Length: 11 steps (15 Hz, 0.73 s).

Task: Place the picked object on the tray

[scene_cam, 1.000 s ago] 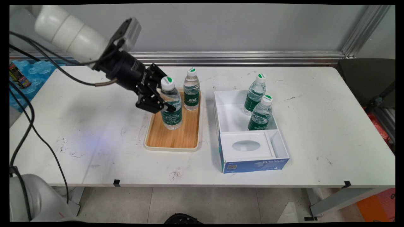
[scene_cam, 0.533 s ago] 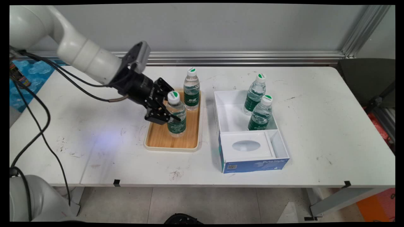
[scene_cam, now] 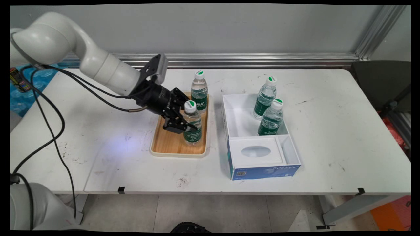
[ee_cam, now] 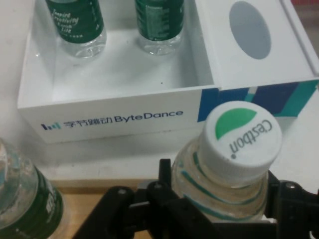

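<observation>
My black gripper (scene_cam: 183,123) is shut on a clear water bottle (scene_cam: 193,128) with a green label and white cap, holding it upright low over the near right part of the wooden tray (scene_cam: 167,144). In the hand view the gripper (ee_cam: 219,199) clamps the bottle (ee_cam: 234,164) just under its cap. A second bottle (scene_cam: 199,93) stands at the tray's far end, seen at the lower left as a second bottle (ee_cam: 25,199) in the hand view. Whether the held bottle's base touches the tray I cannot tell.
Right of the tray lies an open white and blue box (scene_cam: 262,170) with two bottles (scene_cam: 265,97) (scene_cam: 271,118) standing in its far compartment; the hand view shows the box (ee_cam: 109,117) lettered ByteDance. Black cables hang from the arm at the left.
The gripper has carried the bottle down and toward the right and near side of the tray, from above the tray's left part to its near right part.
</observation>
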### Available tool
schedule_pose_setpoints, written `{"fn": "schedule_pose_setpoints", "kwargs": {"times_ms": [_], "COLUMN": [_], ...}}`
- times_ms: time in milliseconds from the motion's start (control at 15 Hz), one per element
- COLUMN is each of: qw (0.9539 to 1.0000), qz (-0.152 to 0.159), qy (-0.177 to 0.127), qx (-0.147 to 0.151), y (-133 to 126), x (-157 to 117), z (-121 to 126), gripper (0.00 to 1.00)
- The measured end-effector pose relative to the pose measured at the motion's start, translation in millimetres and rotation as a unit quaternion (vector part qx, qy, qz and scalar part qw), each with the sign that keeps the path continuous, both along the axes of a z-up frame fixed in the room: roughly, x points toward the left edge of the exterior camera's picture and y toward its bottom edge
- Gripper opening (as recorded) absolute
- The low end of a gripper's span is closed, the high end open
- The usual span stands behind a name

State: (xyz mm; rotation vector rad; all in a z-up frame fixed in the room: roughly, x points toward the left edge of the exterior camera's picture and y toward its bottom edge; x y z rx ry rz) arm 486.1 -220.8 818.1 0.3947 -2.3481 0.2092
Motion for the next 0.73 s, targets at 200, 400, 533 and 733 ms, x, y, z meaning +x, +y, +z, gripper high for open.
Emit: {"fn": "schedule_pose_setpoints", "kwargs": {"times_ms": [200,400,533,733], "qw": [0.9999,0.9998,0.9998,0.9998], "qz": [0.006,0.011,0.013,0.014], "qy": [0.007,0.012,0.014,0.014], "qx": [0.005,0.008,0.010,0.011], "y": [-3,-5,-5,-2], "x": [-3,-5,-4,0], "z": [-9,-15,-18,-20], "gripper": [0.00,0.00,1.00,1.00]}}
